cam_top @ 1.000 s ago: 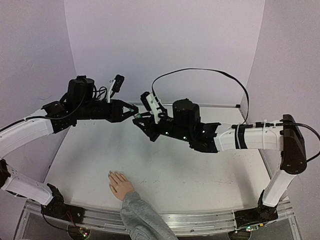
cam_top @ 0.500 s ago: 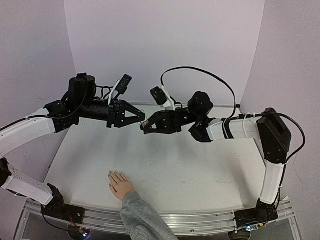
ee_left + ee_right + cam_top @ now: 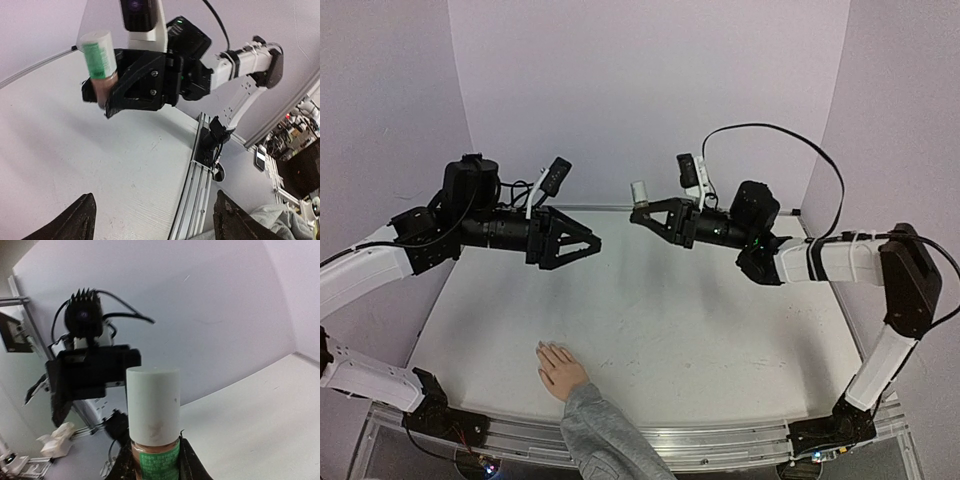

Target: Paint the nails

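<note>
The small flesh-coloured hand [image 3: 561, 369] in a grey knit sleeve [image 3: 605, 440] lies palm down near the table's front edge. Its nails [image 3: 546, 348] point toward the back and are too small to make out. High above the table my right gripper [image 3: 639, 211] is shut on a small bottle [image 3: 640, 190] with a white cap, a green label and pinkish liquid [image 3: 152, 410], cap on and pointing up. My left gripper [image 3: 592, 246] hangs open and holds nothing, a short way left of the bottle [image 3: 97, 60]. Its two fingertips [image 3: 82, 217] stand wide apart.
The white table [image 3: 720, 330] has a metal rail [image 3: 720, 440] along its front edge. Pale walls stand close on the left, back and right. A black cable [image 3: 770, 135] loops above the right arm.
The two grippers met nose to nose above mid-table earlier. Now the left one is open and still in about the same place. The right one has swung right and up with the bottle.
</note>
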Robot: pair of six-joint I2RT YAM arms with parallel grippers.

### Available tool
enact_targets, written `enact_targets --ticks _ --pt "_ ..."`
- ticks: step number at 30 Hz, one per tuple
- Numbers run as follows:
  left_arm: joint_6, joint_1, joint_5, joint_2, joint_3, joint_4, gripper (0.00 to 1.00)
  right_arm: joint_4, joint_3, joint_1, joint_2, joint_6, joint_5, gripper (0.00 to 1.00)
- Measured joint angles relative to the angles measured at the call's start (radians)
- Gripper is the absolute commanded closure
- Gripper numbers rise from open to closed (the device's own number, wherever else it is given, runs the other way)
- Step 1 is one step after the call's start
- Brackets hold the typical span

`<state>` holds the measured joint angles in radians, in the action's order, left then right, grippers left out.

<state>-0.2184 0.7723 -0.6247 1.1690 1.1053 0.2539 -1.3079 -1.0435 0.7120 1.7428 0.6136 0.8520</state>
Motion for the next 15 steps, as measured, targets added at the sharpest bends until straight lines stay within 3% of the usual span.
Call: enact_targets --ticks 8,15 --pt "-0.149 -0.004 0.198 0.018 0.106 0.07 0.17 0.401 -0.03 0.152 -0.143 -0.304 -0.734 1.0" --pt "-0.257 -0.008 0.319 0.099 0.235 0.115 0.21 0.575 -0.1 0.32 -0.077 -0.452 -1.13 1.0"
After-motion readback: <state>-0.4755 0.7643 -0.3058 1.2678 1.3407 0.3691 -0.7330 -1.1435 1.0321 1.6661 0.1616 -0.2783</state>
